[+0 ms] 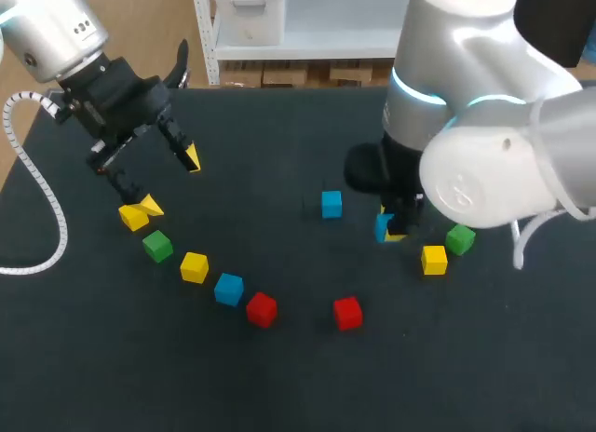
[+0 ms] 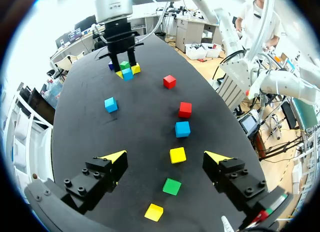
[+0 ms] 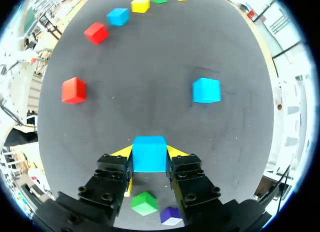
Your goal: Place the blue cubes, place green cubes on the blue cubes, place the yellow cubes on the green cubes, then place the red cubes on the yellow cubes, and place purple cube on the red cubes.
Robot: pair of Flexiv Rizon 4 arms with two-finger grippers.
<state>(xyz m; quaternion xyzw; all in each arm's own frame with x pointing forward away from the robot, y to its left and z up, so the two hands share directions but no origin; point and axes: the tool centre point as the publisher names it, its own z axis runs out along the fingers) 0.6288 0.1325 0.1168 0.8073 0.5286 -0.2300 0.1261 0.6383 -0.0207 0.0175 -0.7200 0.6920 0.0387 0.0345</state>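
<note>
Risk: right fingers (image 3: 121, 153), clamped on blue cube (image 3: 149, 151), could clip nearby green cube (image 3: 144, 203) and purple cube (image 3: 171, 215) when lowering; left fingers (image 2: 113, 160) apart.

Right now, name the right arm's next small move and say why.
Probably carry the held blue cube over beside the loose blue cube: the right tool is shut on it, and the loose one lies apart ahead, with no blue base built yet.

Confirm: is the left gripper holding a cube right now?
No. The left gripper is open, its fingers wide apart with nothing gripped between them.
</note>
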